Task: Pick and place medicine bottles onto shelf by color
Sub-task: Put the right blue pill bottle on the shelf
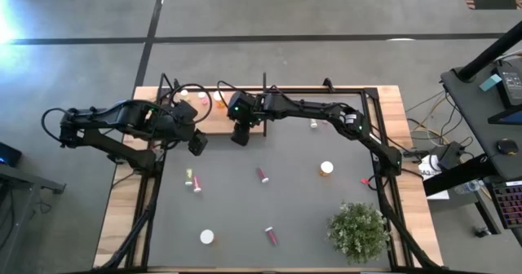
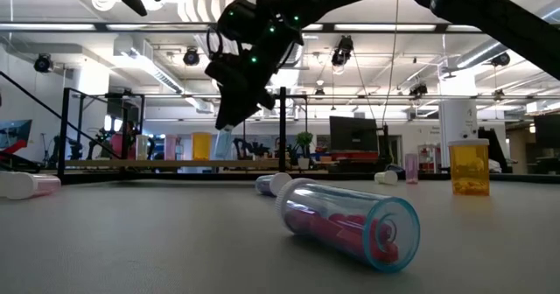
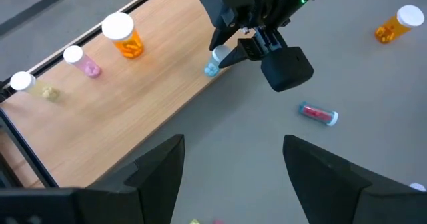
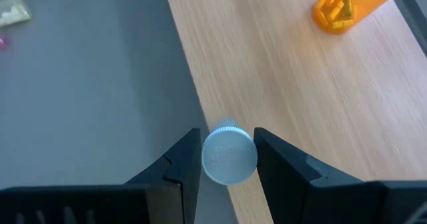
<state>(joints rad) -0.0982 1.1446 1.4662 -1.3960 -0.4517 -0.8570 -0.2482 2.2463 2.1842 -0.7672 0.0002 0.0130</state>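
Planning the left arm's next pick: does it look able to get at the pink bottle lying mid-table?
Probably yes. The left gripper is open and empty, and bare tabletop lies between it and the pink bottle. The right gripper, holding a blue bottle at the shelf edge, hangs beside that path.

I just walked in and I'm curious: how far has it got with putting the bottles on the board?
Three bottles already sit on the shelf. The right gripper holds a blue bottle over the shelf's edge. The left gripper hangs open nearby. Several bottles, like the pink one, remain on the table.
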